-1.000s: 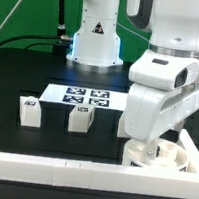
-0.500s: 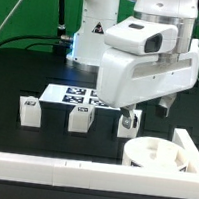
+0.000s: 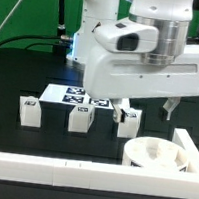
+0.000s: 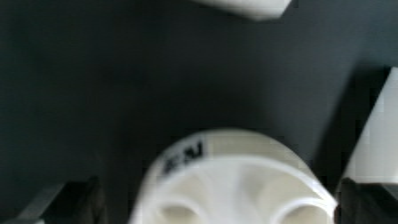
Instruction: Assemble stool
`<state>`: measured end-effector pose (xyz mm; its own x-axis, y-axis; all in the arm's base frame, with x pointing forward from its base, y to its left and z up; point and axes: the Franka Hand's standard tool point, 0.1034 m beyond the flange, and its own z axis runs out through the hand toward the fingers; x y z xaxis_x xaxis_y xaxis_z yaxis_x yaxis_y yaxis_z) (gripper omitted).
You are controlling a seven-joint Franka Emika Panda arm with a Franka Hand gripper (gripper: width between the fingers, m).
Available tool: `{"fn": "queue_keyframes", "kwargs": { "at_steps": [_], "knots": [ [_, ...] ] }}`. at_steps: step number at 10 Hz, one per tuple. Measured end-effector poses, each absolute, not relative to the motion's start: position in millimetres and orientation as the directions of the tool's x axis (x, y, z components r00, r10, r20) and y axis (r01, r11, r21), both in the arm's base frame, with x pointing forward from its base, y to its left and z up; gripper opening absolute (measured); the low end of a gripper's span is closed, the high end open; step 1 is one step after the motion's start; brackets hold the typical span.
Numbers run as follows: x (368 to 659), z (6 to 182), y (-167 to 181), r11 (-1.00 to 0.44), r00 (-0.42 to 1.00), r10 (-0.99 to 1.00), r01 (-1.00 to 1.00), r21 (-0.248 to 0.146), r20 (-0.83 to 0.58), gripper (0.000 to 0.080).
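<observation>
Seat (image 3: 136,153) lies on the worktop (image 3: 15,77) at the exterior view's lower right, almost straight under the hand (image 3: 144,110), which hangs above it with fingers (image 3: 170,110) spread wide and, as far as I can see, holding nothing.

Lower right of the exterior view: one seat (image 3: 150,150); the wrist view shows that same single seat (image 4: 222,180). Three legs stand in a row across the middle: a left leg (image 3: 28,110), a middle leg (image 3: 80,118) and a right leg (image 3: 128,119). Behind them lies one marker board (image 3: 68,94). One wall (image 3: 39,166) runs along the bottom. One arm (image 3: 143,53) carries one gripper (image 3: 145,110) with two fingers.
</observation>
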<state>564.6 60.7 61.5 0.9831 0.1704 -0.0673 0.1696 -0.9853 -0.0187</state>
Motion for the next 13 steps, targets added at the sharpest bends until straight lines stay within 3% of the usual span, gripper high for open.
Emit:
{"fn": "queue_keyframes", "kwargs": {
  "at_steps": [2,6,9,10,13],
  "knots": [
    [563,58.3,63,-0.999,0.997,-0.026,-0.029,-0.032,-0.074,0.0649],
    [556,51.8,52,-0.999,0.99,-0.026,-0.031,-0.035,-0.138,0.0649],
    [537,46.7,48,-0.995,0.901,-0.072,-0.095,-0.032,-0.428,0.0649],
    [546,45.0,54,-0.996,0.907,-0.056,-0.078,-0.035,-0.418,0.0649],
    [530,41.6,53,-0.996,0.788,-0.046,-0.08,-0.027,-0.614,0.0649]
  ]
}}
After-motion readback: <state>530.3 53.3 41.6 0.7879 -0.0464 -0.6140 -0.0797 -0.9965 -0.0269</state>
